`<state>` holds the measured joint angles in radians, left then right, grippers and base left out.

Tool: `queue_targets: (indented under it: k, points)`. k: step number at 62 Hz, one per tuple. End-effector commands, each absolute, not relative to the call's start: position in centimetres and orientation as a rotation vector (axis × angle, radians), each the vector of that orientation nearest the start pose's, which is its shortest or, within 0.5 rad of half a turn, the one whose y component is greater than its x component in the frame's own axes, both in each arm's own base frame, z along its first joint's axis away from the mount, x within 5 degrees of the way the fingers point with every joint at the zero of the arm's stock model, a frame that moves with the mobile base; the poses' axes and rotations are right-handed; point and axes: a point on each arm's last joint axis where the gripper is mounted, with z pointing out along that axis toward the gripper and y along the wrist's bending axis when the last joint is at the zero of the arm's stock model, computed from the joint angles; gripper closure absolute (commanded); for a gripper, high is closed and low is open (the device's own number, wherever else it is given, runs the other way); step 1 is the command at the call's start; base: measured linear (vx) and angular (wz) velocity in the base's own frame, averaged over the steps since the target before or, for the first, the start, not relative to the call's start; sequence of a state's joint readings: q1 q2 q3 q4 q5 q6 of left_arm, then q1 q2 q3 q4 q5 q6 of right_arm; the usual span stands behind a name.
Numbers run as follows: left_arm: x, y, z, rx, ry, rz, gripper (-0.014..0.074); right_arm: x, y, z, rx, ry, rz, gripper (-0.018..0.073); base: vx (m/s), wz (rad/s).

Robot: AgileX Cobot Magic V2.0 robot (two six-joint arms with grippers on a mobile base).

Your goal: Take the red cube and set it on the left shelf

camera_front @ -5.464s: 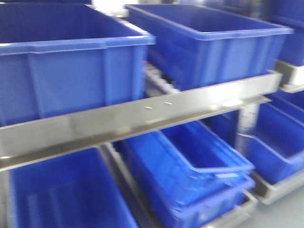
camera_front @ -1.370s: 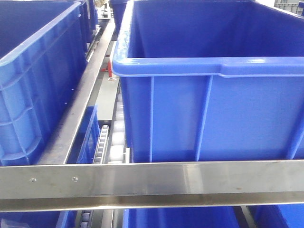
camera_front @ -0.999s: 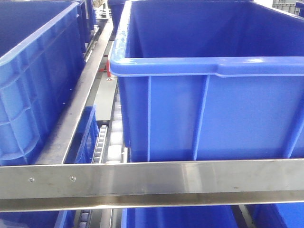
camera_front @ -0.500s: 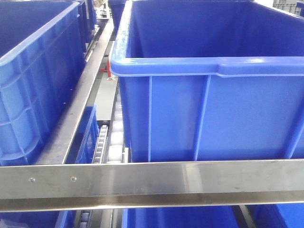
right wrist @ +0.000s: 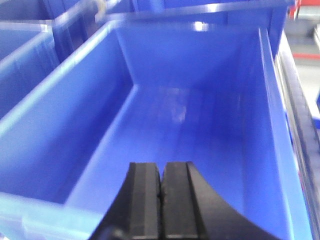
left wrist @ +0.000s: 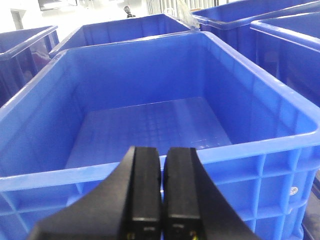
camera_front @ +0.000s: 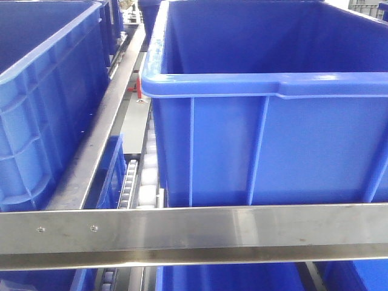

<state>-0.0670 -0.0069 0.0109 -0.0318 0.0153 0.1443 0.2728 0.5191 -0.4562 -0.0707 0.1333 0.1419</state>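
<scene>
Both grippers, left point(left wrist: 161, 192) and right point(right wrist: 161, 200), are pointing clenched and empty at blue crates point(camera_front: 267, 139) behind the shelf rail point(camera_front: 194, 233), and with no red cube showing anywhere, they are risking dipping into a bare crate.

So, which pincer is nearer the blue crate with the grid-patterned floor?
Left, probably: the left pincer is at the grid-floored crate, by its near rim, shut. The right pincer, also shut, points at what looks like another crate.
</scene>
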Motion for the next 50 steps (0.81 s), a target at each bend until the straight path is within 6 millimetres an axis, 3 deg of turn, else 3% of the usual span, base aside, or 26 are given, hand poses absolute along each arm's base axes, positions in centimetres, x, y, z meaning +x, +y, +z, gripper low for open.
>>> queue_targets:
  k: [1, 15, 42, 50]
  points:
    - [5.7, -0.4, 20.8, 0.122, 1.447, 0.031, 0.0491, 10.4, 2.5, 32.8, -0.143, 1.565, 0.234, 0.0503, 0.00, 0.00]
    - [5.7, -0.4, 20.8, 0.122, 1.447, 0.031, 0.0491, 8.5, 1.3, 29.7, -0.074, 1.535, 0.168, 0.0503, 0.00, 0.00]
    - [5.7, -0.4, 20.8, 0.122, 1.447, 0.031, 0.0491, 6.4, 0.8, 22.6, -0.051, 1.503, 0.147, 0.0503, 0.00, 0.00]
    - [5.7, -0.4, 20.8, 0.122, 1.447, 0.031, 0.0491, 5.9, 0.6, 21.5, -0.035, 1.469, 0.132, 0.0503, 0.00, 0.00]
